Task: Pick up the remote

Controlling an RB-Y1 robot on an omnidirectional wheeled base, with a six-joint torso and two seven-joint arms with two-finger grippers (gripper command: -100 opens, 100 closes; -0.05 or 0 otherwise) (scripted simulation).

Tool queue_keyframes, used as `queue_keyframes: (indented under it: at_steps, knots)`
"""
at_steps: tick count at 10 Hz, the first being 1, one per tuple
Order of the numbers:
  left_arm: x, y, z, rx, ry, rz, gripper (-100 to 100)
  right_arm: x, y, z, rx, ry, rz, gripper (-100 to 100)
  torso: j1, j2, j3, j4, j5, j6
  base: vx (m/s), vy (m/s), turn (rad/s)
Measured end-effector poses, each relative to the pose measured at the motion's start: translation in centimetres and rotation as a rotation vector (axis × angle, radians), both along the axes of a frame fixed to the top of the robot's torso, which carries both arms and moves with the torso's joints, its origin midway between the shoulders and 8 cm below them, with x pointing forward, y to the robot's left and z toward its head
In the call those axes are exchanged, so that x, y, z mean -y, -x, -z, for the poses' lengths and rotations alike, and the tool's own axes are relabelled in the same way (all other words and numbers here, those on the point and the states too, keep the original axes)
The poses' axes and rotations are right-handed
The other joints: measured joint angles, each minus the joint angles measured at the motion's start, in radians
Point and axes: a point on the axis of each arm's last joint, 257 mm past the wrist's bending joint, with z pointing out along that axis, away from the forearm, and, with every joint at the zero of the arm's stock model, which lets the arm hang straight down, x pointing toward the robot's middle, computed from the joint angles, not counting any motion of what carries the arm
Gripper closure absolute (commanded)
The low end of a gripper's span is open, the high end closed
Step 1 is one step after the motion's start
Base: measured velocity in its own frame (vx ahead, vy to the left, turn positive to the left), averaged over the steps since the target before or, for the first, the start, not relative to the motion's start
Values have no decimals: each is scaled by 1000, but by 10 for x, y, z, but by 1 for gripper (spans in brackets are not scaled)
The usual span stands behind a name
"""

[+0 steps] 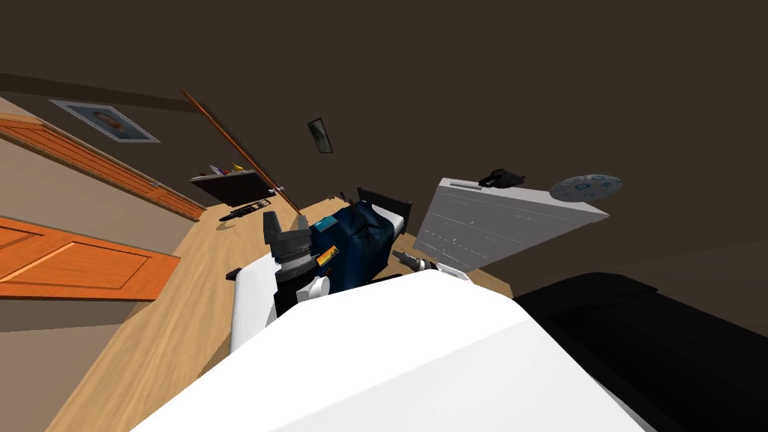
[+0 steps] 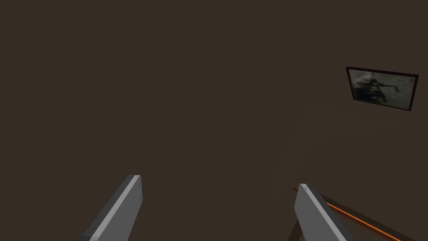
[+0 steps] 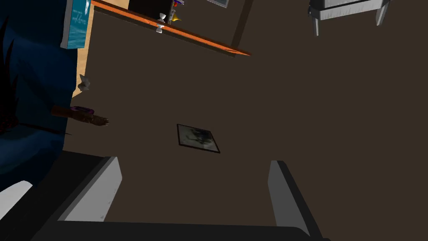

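- By the bed point(image 1: 251, 300), the left gripper point(image 1: 285, 223) points upward, blades spread wide, nothing between them.
- The right gripper point(image 3: 192, 188) sits between the bed and a white cabinet point(image 1: 495, 225). It's let go too: fingers apart, empty.
- Remote: can't make it out. The slim brown thing with a purple patch point(image 3: 81, 115), poking out past the edge of the blue cover point(image 3: 33, 83), looks more like a hand. Can't swear to it though. It's near the right gripper but off to one side and beyond the fingertips, touching neither blade.
- A teal book point(image 3: 75, 21) lies on the same cover, farther along.
- A small orange-and-black card-ish thing point(image 1: 328, 257) lies on the cover too.
- There's a black lump point(image 1: 501, 178) on top of the cabinet.
- A long black item point(image 1: 244, 211) lies on the wood floor near a dark desk point(image 1: 229, 184).
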Motion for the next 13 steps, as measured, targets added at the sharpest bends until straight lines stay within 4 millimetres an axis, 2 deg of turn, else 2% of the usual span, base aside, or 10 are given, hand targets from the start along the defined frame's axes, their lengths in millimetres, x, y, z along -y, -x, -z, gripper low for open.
queue_keyframes:
  at_steps: [1, 2, 7, 9, 13]
  knots:
    - [0, 0, 0, 0, 0, 0, 0, 4, 3, 6, -6, 22, -11, -100, -5, 0, 0, 0, -1, 0, -29, 97, 102]
    - [0, 0, 0, 0, 0, 0, 0, 11, 10, 22, -30, 52, -32, -100, -4, 0, 0, 0, -1, 0, -22, 108, 46]
    - [0, 0, 0, 0, 0, 0, 0, 49, 31, 55, -93, 175, -99, -100, -6, -1, -1, 0, -1, 0, -3, 75, 49]
    - [0, 0, 0, 0, 0, 0, 0, 73, 46, 72, -128, 239, -130, -100, -5, -1, 0, 0, -1, 0, -9, 61, 28]
    - [0, 0, 0, 0, 0, 0, 0, 115, 61, 89, -175, 348, -167, -100, -9, -2, -1, 0, -2, 0, 6, 49, 83]
